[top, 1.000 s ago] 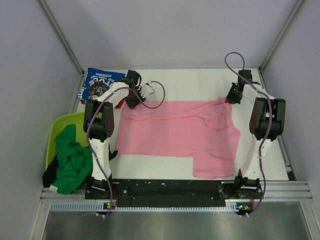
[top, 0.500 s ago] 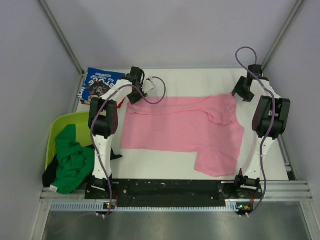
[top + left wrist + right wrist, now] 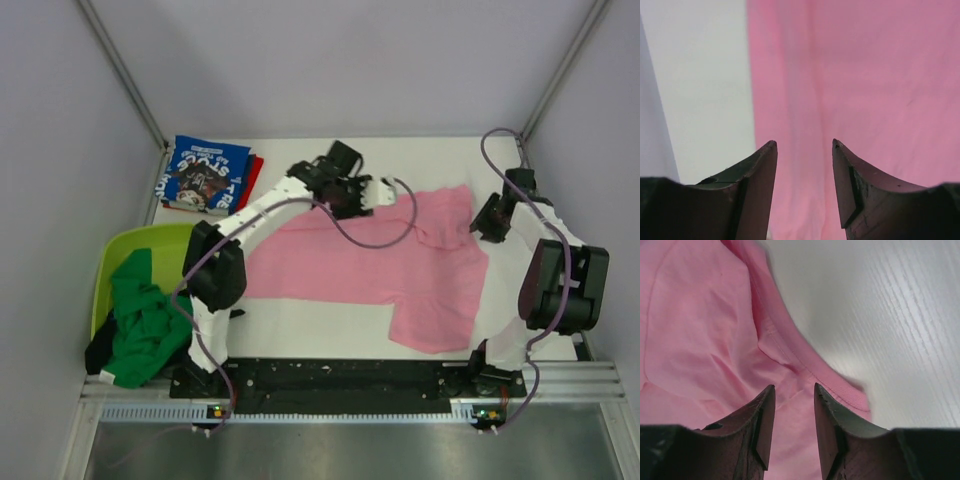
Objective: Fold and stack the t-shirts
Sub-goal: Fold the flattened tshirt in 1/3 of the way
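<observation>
A plain pink t-shirt (image 3: 400,260) lies spread on the white table (image 3: 420,160), one sleeve hanging toward the near right. My left gripper (image 3: 368,192) hovers over its far edge, open and empty; the left wrist view shows pink cloth (image 3: 865,75) beneath the gripper (image 3: 802,145). My right gripper (image 3: 488,218) is at the shirt's right edge, open and empty, above a hemmed fold (image 3: 805,360) in the right wrist view (image 3: 794,387). A folded blue printed t-shirt (image 3: 205,172) lies on a red one (image 3: 252,168) at the back left. Green (image 3: 145,320) and black (image 3: 100,352) shirts sit in the tub.
The lime-green plastic tub (image 3: 112,262) stands at the near left beside the left arm's base. Grey walls close in the table on three sides. A black rail (image 3: 340,375) runs along the near edge between the arm bases.
My left gripper has swung right from the shirt's back-left corner to the middle of its far edge. My right gripper has moved right and nearer. The pink shirt has shifted slightly right.
</observation>
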You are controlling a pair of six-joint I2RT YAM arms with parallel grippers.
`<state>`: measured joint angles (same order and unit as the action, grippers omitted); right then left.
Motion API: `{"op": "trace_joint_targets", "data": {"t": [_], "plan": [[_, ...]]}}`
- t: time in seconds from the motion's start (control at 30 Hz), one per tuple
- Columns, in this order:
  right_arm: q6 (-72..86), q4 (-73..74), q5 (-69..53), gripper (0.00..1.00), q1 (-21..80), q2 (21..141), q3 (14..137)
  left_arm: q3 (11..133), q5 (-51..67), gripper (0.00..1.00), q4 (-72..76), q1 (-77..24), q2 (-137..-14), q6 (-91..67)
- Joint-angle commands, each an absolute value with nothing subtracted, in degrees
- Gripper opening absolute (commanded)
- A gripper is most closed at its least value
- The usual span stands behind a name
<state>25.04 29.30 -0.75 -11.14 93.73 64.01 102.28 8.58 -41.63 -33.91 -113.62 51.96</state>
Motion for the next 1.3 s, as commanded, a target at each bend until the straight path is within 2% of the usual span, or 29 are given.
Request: {"op": "trace_joint_targets", "data": {"t": [0.0, 0.2, 0.53, 0.63, 0.77, 0.9, 1.07, 1.17, 1.27], "plan": [[27.51, 24.35, -5.62, 0.38, -11.6, 91.05, 59.86, 109.93, 25.65, 0.52, -44.83, -45.16, -119.77, 52.3], [26.72, 22.15, -10.11, 0.41, -11.51, 95.79, 60.29, 116.0, 29.27, 0.59, -33.24, -49.65, -128.13, 46.16], [26.54, 20.74, -8.96, 0.4, -11.6, 96.85, 58.62, 126.65, 13.38, 0.66, -24.01, -52.21, -142.38, 47.11], [26.54, 20.13, -9.75, 0.38, -11.6, 97.12, 58.36, 127.96, 11.25, 0.62, -22.76, -52.56, -143.87, 47.72], [26.46, 19.86, -9.67, 0.34, -11.6, 97.47, 57.83, 127.97, 11.16, 0.49, -24.43, -53.61, -144.93, 49.82], [26.28, 19.6, -9.14, 0.3, -11.6, 97.82, 57.74, 127.53, 12.66, 0.46, -27.33, -54.49, -144.93, 53.43], [26.19, 19.69, -8.79, 0.18, -11.6, 97.47, 57.74, 127.79, 12.05, 0.44, -29.09, -55.19, -145.63, 55.63], [26.37, 19.77, -7.65, 0.17, -11.6, 97.21, 57.31, 127.97, 9.24, 0.44, -27.08, -55.63, -146.25, 55.64], [26.11, 20.04, -6.16, 0.11, -11.6, 97.03, 57.04, 129.2, 7.74, 0.38, -26.11, -55.63, -147.04, 55.54]]}}
